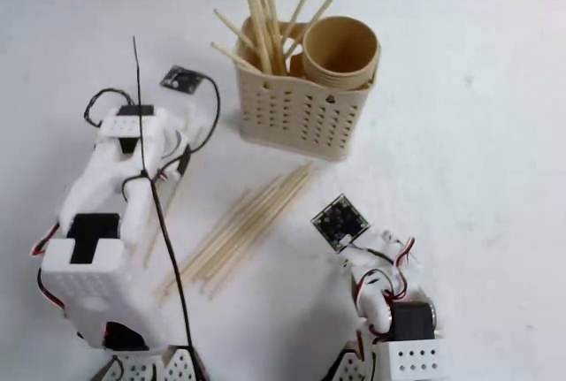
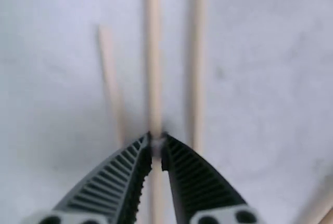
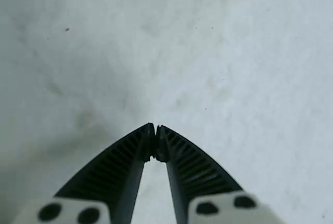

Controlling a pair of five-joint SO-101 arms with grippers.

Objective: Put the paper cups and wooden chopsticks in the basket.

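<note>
High view gives us the basket (image 1: 301, 116) at 12 o'clock on the table (image 1: 495, 178), holding the stacked paper cups (image 1: 340, 49) and several standing chopsticks (image 1: 261, 19), while the loose chopsticks (image 1: 243, 226) lie fanned at 7 o'clock from it. On the left wrist view we see the left gripper (image 2: 155, 143) pinched tight on a single chopstick (image 2: 153, 52), with two others just beside it. On the right wrist view we see the right gripper (image 3: 155, 141) closed on nothing above the table.
</note>
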